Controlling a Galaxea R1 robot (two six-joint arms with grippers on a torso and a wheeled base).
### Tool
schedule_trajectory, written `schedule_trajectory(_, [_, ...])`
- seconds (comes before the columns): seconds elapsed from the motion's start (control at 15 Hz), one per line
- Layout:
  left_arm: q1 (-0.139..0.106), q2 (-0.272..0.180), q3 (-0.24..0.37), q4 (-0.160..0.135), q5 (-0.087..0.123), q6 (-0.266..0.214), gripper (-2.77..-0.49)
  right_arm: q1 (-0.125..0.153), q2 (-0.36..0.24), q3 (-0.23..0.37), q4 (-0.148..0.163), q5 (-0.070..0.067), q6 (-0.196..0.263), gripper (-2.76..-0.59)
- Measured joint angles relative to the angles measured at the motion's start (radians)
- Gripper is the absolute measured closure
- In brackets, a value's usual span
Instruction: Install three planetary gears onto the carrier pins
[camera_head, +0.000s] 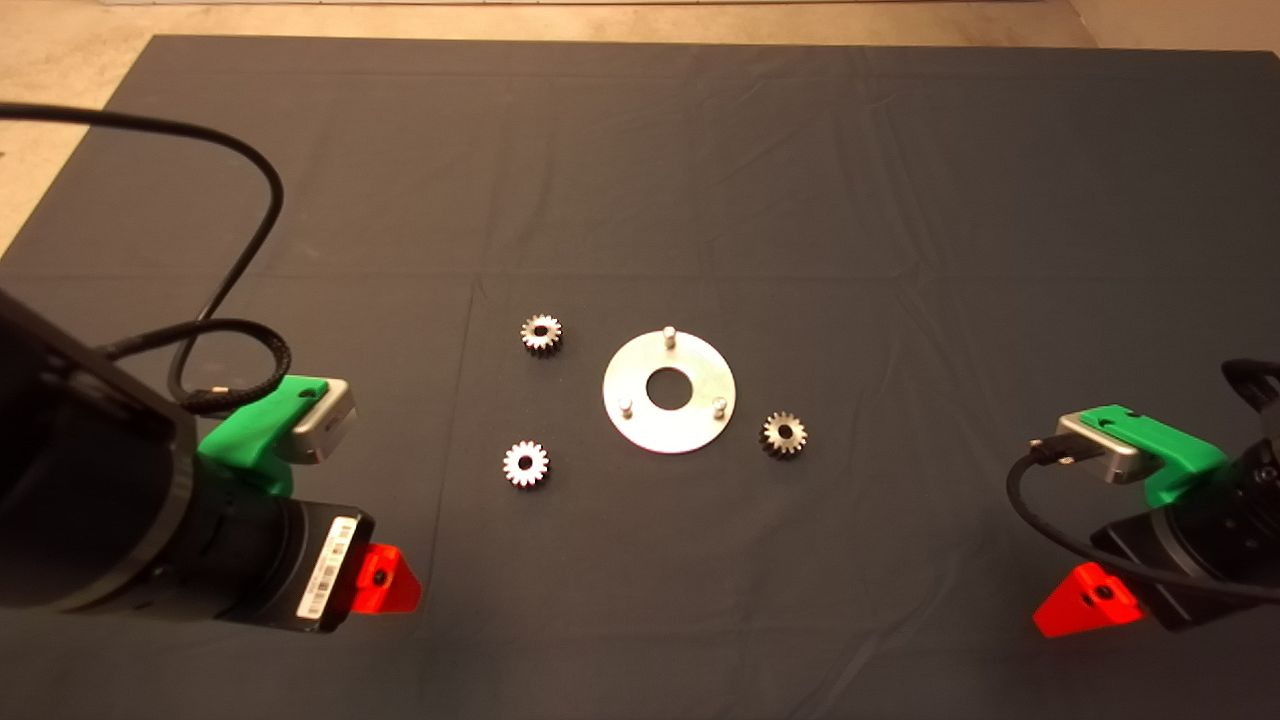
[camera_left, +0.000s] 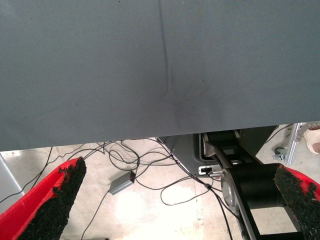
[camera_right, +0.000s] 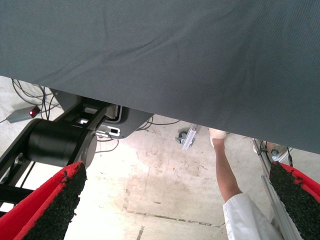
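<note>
The shiny round disc (camera_head: 700, 425) lies flat at the middle of the dark mat. Its three carrier pins (camera_head: 669, 335) (camera_head: 625, 407) (camera_head: 718, 405) stand bare in a triangle. Three planetary gears lie loose on the mat around it: one (camera_head: 541, 333) to the disc's upper left, one (camera_head: 526, 464) to its lower left, one (camera_head: 784, 434) at its lower right. My left gripper (camera_head: 385, 582) (camera_left: 175, 200) waits at the lower left edge, open and holding nothing. At the lower right edge my right gripper (camera_head: 1085, 600) (camera_right: 175, 205) is also open and holds nothing.
Both wrist views look past the mat's edge to the floor. The left wrist view shows cables and a small grey box (camera_left: 121, 183). A person's leg (camera_right: 225, 172) and the robot's black base (camera_right: 60, 142) show in the right wrist view. Black cables (camera_head: 240, 250) loop over the left arm.
</note>
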Motion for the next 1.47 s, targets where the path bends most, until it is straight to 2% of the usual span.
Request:
schedule_trajectory(0.13, [0.0, 0.0, 0.0, 0.012, 0.0, 0.017, -2.75, 0.0, 0.0, 0.0, 0.0, 0.0, 0.0, -2.73])
schedule_trajectory(0.2, [0.0, 0.0, 0.0, 0.036, 0.0, 0.039, -2.75, 0.0, 0.0, 0.0, 0.0, 0.0, 0.0, -2.73])
schedule_trajectory(0.33, [0.0, 0.0, 0.0, 0.128, 0.0, 0.068, -2.75, 0.0, 0.0, 0.0, 0.0, 0.0, 0.0, -2.73])
schedule_trajectory(0.53, [0.0, 0.0, 0.0, 0.303, 0.0, 0.089, -2.75, 0.0, 0.0, 0.0, 0.0, 0.0, 0.0, -2.73])
schedule_trajectory(0.6, [0.0, 0.0, -0.003, 0.337, 0.0, 0.094, -2.75, 0.0, 0.0, 0.0, 0.0, 0.0, 0.0, -2.73])
schedule_trajectory(0.73, [0.002, 0.0, -0.023, 0.369, 0.0, 0.098, -2.75, 0.0, 0.0, 0.0, 0.0, 0.0, 0.0, -2.73])
schedule_trajectory(0.8, [0.014, 0.001, -0.04, 0.392, 0.0, 0.1, -2.75, 0.0, 0.0, 0.0, 0.0, 0.0, 0.0, -2.73])
schedule_trajectory(0.87, [0.036, 0.004, -0.061, 0.407, 0.0, 0.102, -2.75, 0.0, 0.0, 0.0, 0.0, -0.001, 0.0, -2.73])
schedule_trajectory(1.07, [0.127, 0.03, -0.141, 0.448, -0.009, 0.106, -2.75, 0.0, 0.0, 0.0, 0.0, 0.0, 0.0, -2.73])
schedule_trajectory(1.13, [0.144, 0.045, -0.155, 0.471, -0.014, 0.11, -2.75, 0.0, 0.003, 0.0, 0.0, 0.0, 0.0, -2.73])
schedule_trajectory(1.4, [0.156, 0.172, -0.249, 0.507, -0.02, 0.11, -2.75, 0.0, 0.005, 0.001, 0.0, 0.0, 0.0, -2.73])
schedule_trajectory(1.47, [0.158, 0.188, -0.266, 0.519, -0.025, 0.112, -2.75, 0.0, 0.005, 0.001, 0.0, 0.0, 0.0, -2.73])
